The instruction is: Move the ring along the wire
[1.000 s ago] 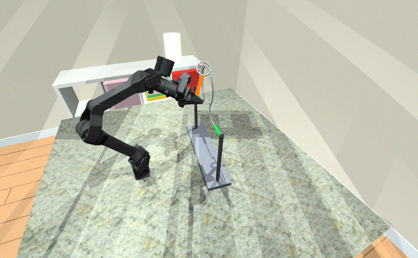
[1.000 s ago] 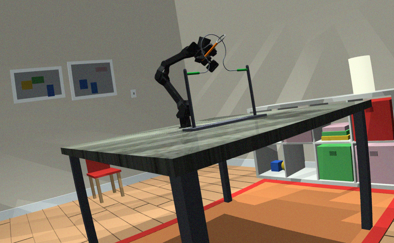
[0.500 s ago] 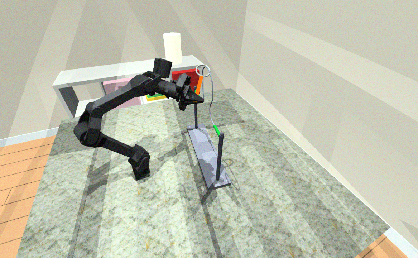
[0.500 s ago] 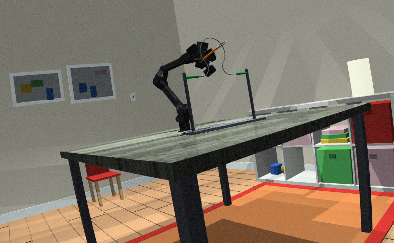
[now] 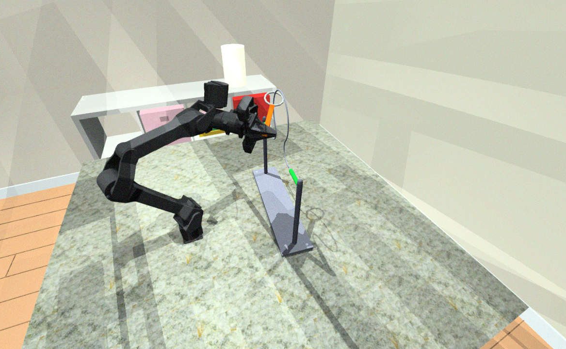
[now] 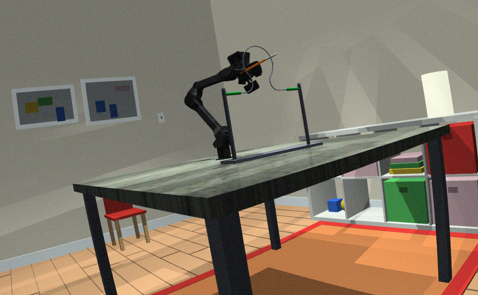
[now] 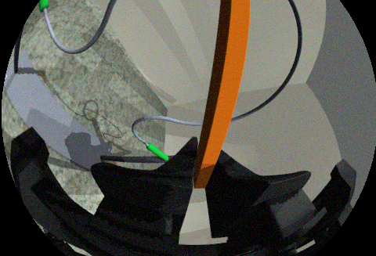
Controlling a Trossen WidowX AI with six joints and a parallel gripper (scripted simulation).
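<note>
My gripper (image 5: pixel 268 131) (image 6: pixel 243 71) (image 7: pixel 199 142) is shut on the lower end of the orange handle (image 5: pixel 270 115) (image 6: pixel 255 66) (image 7: pixel 227 72). The pale ring (image 5: pixel 273 105) (image 6: pixel 274 54) is high up at the arch of the grey wire (image 5: pixel 288 130) (image 6: pixel 255 46) (image 7: pixel 300 33). In the exterior view it shows nearly edge-on, at the upper right side of the arch, with the handle slanting down left. The wrist view cuts off most of the ring. I cannot tell whether ring and wire touch. Green parts (image 6: pixel 234 93) (image 6: pixel 292 88) (image 7: pixel 157 152) (image 7: pixel 44 2) sit by the posts.
The near post (image 5: pixel 297 216) (image 6: pixel 228 124) and the far post (image 5: pixel 265 156) (image 6: pixel 304 113) stand on a grey base plate (image 5: pixel 271 199) (image 6: pixel 277 152). The wire passes close in front of the fingers. A shelf with a white lamp (image 5: pixel 233 65) (image 6: pixel 438 93) stands beyond the table.
</note>
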